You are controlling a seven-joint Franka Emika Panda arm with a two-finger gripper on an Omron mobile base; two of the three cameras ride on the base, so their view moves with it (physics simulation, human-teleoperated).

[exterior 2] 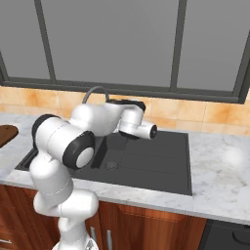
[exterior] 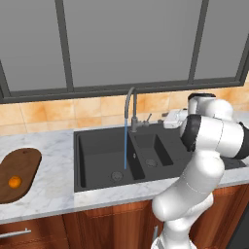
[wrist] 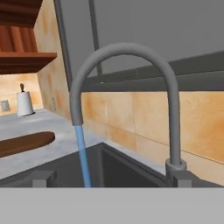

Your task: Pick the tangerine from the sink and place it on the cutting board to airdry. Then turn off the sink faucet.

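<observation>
Hand view looks along the claw at the sink faucet (wrist: 131,83), its grey gooseneck close ahead and blue water (wrist: 82,153) running from the spout; whether the fingers are apart or together cannot be told. Left base view puts the hand just right of the faucet's side lever (exterior: 147,118), behind the small right basin of the sink (exterior: 97,151). Water falls into the large left basin. Well to the left on the marble counter (exterior: 53,180) lies the cutting board (exterior: 22,168), with the tangerine (exterior: 15,182) resting on its near end.
</observation>
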